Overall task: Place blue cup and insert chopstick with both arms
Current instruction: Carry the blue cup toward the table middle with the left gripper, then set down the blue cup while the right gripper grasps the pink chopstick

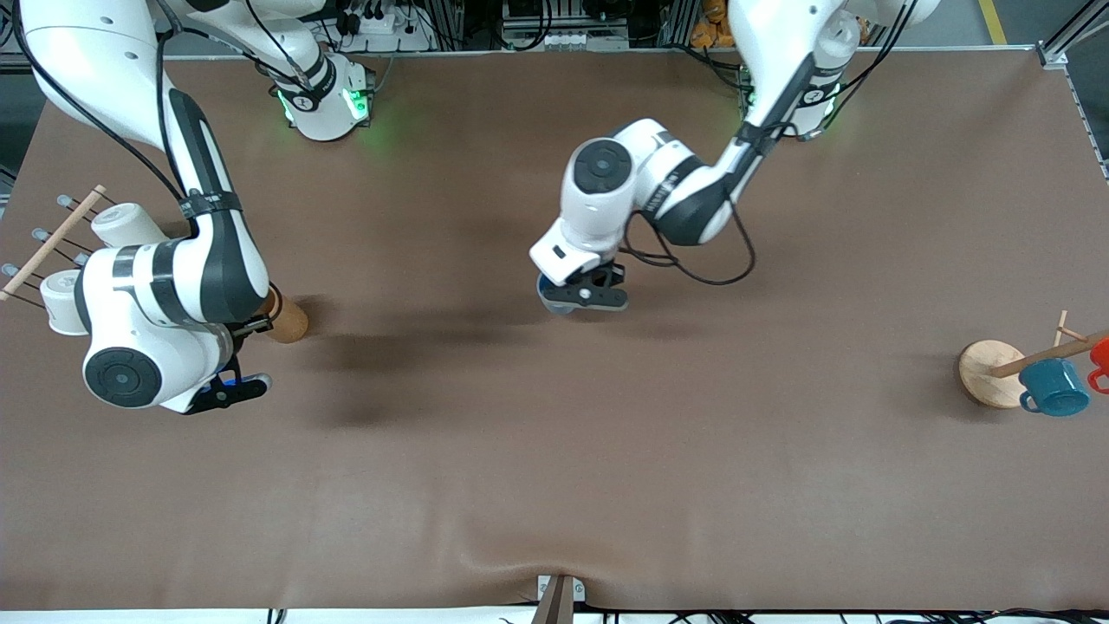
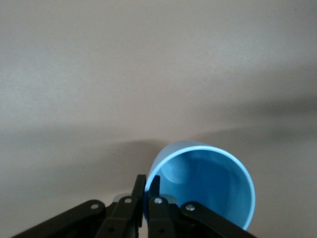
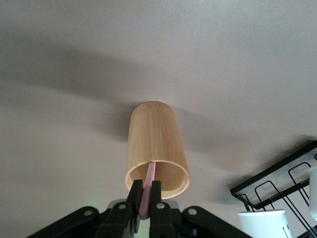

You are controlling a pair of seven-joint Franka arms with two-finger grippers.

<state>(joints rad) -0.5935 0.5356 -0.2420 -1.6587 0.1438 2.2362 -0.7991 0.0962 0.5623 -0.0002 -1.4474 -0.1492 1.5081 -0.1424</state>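
My left gripper was pinched tight on the rim of the blue cup, one finger inside the wall and one outside. The cup was a smooth, matte, slightly tapered tumbler with nothing in it; its round floor showed pale at the bottom. In the front view that gripper hung over the middle of the brown table, with only an edge of the blue cup peeping out beneath it.

My right gripper had its black fingers closed on the chopstick, a thin pale pink stick whose other end ran into the mouth of the wooden cylinder. That holder was a light, fine-grained bamboo-like tube, hollow and open toward my wrist. From the front my right gripper sat toward the right arm's end of the table, just beside the wooden cylinder.

Near it stood a black wire rack with white cups. At the left arm's end, a teal mug and a red one hung on a round-based wooden mug tree.
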